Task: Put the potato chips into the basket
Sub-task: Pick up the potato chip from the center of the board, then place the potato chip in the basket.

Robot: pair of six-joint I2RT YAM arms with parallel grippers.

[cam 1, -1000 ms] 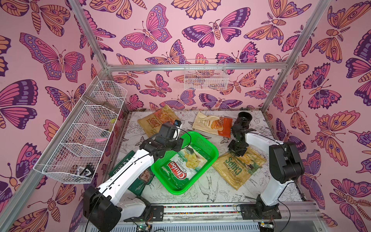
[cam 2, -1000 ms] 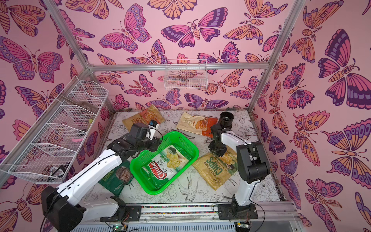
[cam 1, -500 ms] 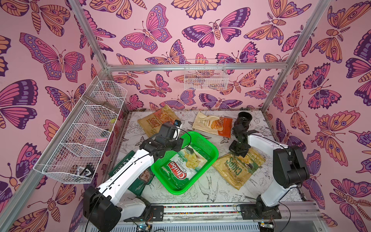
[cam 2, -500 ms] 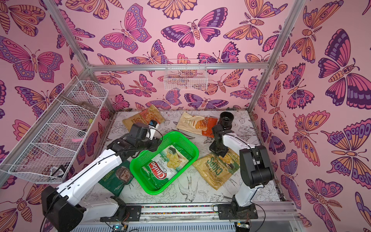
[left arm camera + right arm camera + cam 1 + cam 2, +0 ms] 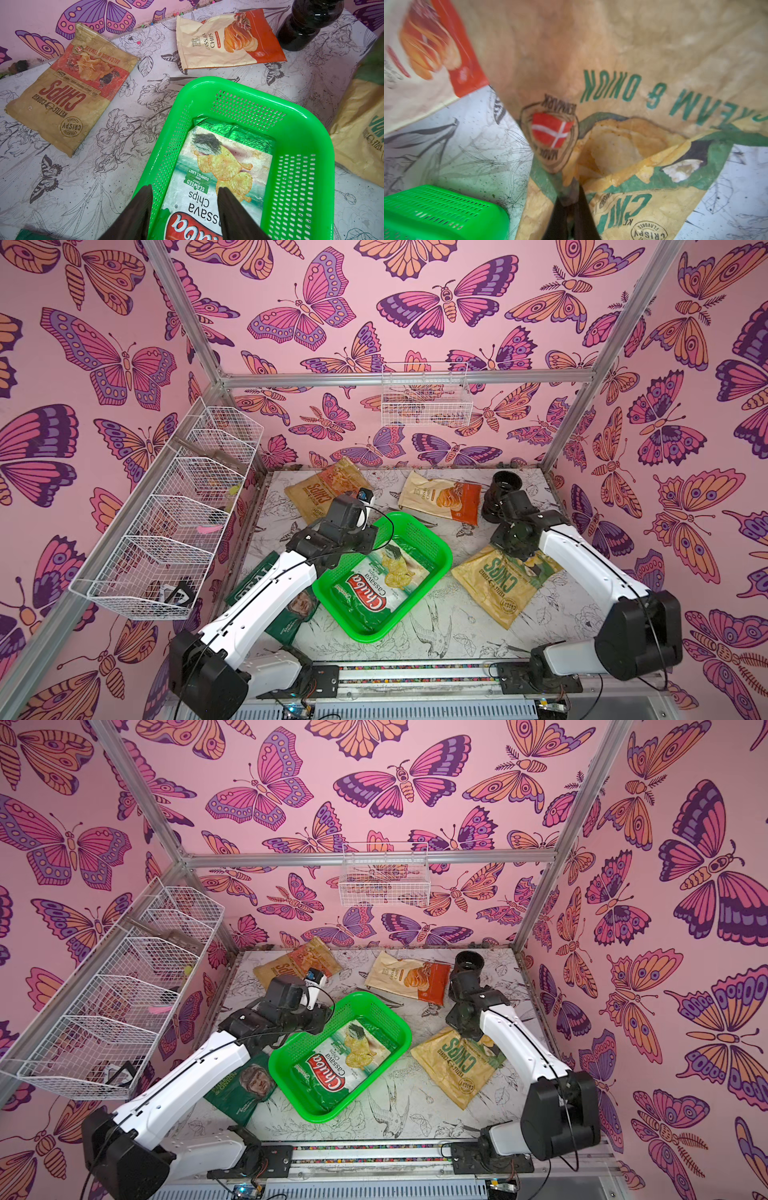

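The right tool [image 5: 569, 188] is pinched shut on a fold of the tan crinkly "CHIPS" bag with green lettering [image 5: 494, 593]. The bag lies near the right edge of the counter [image 5: 457, 635], beside the bright green perforated plastic basket [image 5: 442, 549]. The left tool [image 5: 184, 190] hangs half-spread over one basket wall. The green-white "Chuba" bag [image 5: 376, 585] lies inside.

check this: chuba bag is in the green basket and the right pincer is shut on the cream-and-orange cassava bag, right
Wrong bag. The Chuba bag is in the green basket, but the right pincer is shut on the tan cream & onion chips bag, not the cream-and-orange one, as the right wrist view shows.
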